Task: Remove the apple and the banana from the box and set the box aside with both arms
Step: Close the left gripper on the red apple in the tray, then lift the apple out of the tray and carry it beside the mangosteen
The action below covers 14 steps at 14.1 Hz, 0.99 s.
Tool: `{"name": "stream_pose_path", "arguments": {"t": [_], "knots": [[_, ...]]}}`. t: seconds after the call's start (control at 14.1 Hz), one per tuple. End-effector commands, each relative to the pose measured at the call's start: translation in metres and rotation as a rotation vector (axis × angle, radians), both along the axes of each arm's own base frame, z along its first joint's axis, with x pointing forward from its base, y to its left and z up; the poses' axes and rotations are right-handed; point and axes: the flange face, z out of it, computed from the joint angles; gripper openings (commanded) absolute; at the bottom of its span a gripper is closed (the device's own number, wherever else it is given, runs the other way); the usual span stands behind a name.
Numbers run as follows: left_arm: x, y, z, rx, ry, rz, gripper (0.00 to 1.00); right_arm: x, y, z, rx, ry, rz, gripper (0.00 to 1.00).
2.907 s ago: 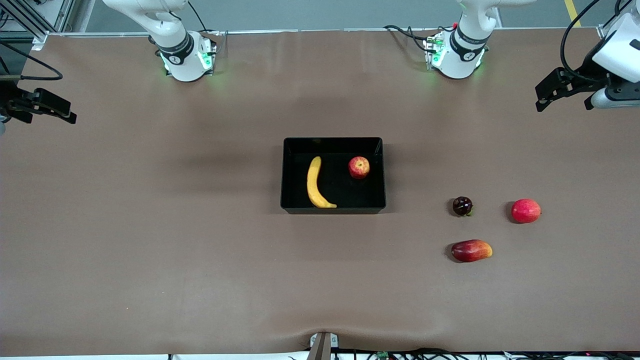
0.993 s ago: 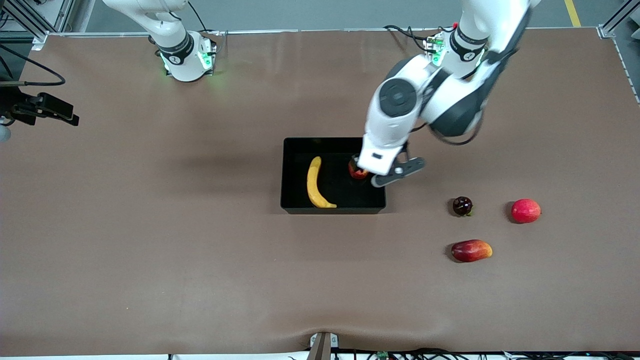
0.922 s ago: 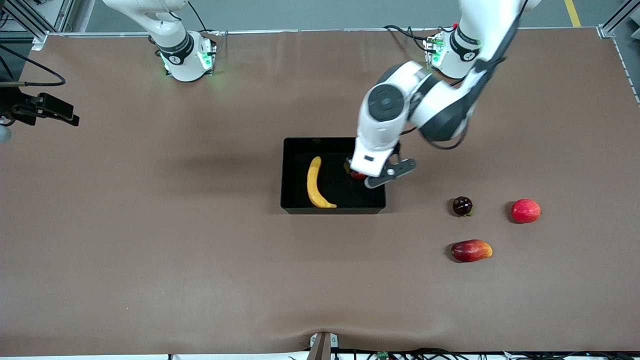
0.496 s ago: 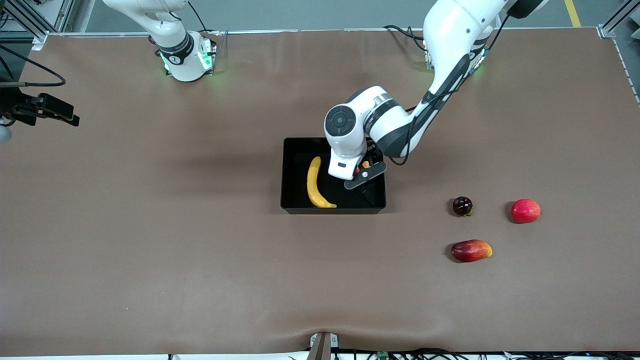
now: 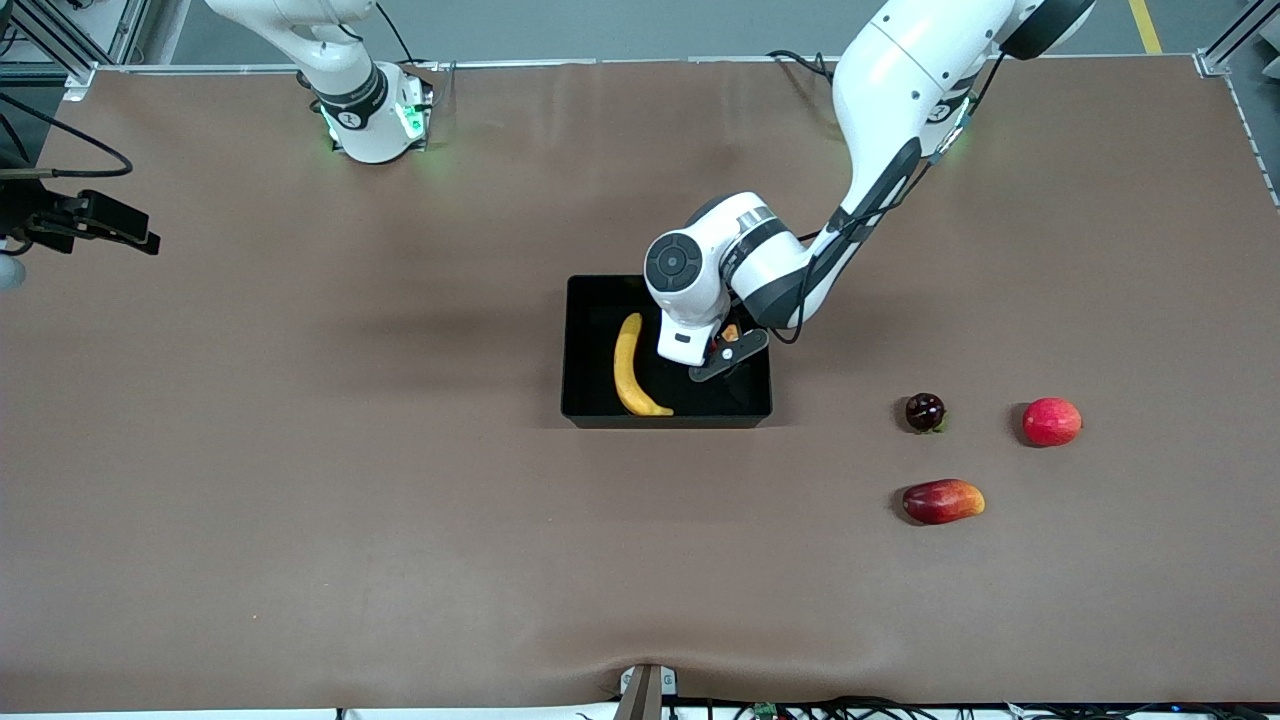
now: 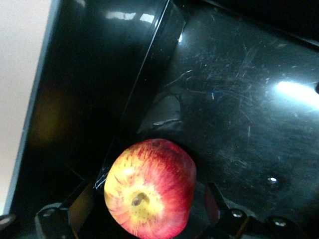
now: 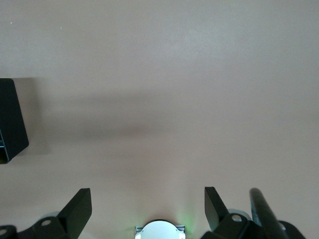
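**Left gripper down in the black bin, fingers either side of the apple**

Starting at the left gripper (image 6: 148, 196): lowered into the glossy black rectangular open-top plastic bin (image 5: 580, 350), black fingers (image 6: 82, 209) spread wide, one on each side of the small round red apple with yellowish streaks (image 6: 149, 191). Not clamped: a sliver of dark gap visible between fruit and finger on both sides. Resting on the bin's scratched floor, that apple, stem dimple turned up toward the wrist camera, close to a side wall (image 6: 99, 74) at the left arm's end of the bin. From the front camera, almost wholly covered by the white wrist and black hand (image 5: 715, 355).

In the same bin, toward the right arm's end: the long curved yellow banana (image 5: 630, 368), lying flat on the floor, well apart from the gripper.

Around the bin, bare brown table (image 5: 300, 450). Toward the left arm's end, three loose fruits, all apart from one another: a small dark purple-red round fruit (image 5: 925, 412), beside it a plainer pinkish-red round fruit (image 5: 1052, 421), and, nearer to the front camera than both, an oblong red-and-yellow mango (image 5: 943, 501).

Waiting at the right arm's end of the table: the right gripper (image 5: 110, 225), up in the air above the table's edge, fingers (image 7: 79, 206) parted and holding nothing. One corner of the black bin just visible from its wrist camera.
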Motion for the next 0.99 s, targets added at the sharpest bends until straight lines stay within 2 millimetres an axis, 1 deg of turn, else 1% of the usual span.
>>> {"name": "stream_pose_path", "arguments": {"t": [0.0, 0.07, 0.14, 0.21, 0.28, 0.35, 0.5, 0.57, 0.71, 0.78, 0.92], "knots": [[0.000, -0.002, 0.004, 0.003, -0.037, 0.015, 0.42, 0.003, -0.005, -0.006, -0.013, 0.015, 0.004, 1.00], [0.003, -0.003, 0.009, -0.003, -0.044, 0.015, 0.12, 0.003, -0.005, -0.006, -0.012, 0.015, 0.002, 1.00], [0.006, -0.003, 0.017, -0.010, -0.054, 0.006, 0.00, 0.003, -0.005, -0.007, -0.012, 0.018, -0.001, 1.00], [0.014, -0.005, 0.029, -0.022, -0.071, 0.012, 0.00, 0.006, -0.006, -0.013, -0.011, 0.028, 0.002, 1.00], [0.020, -0.009, 0.047, -0.038, -0.097, 0.019, 0.00, 0.010, -0.006, -0.021, -0.010, 0.042, 0.002, 1.00], [0.027, -0.008, 0.065, -0.047, -0.119, 0.023, 0.00, 0.011, -0.003, -0.022, -0.011, 0.045, 0.004, 1.00], [0.041, 0.000, 0.113, -0.060, -0.154, 0.012, 0.00, 0.014, -0.002, -0.028, -0.009, 0.058, 0.010, 1.00], [0.050, 0.010, 0.139, -0.061, -0.163, 0.002, 0.00, 0.014, -0.006, -0.030, -0.009, 0.059, 0.004, 1.00], [0.068, 0.039, 0.184, -0.074, -0.172, -0.025, 0.00, 0.015, -0.006, -0.032, -0.009, 0.064, 0.003, 1.00], [0.077, 0.057, 0.206, -0.103, -0.168, -0.038, 0.00, 0.015, -0.003, -0.032, -0.010, 0.064, 0.004, 1.00], [0.094, 0.098, 0.241, -0.134, -0.165, -0.075, 0.00, 0.015, -0.005, -0.029, -0.009, 0.058, 0.006, 1.00]]}}
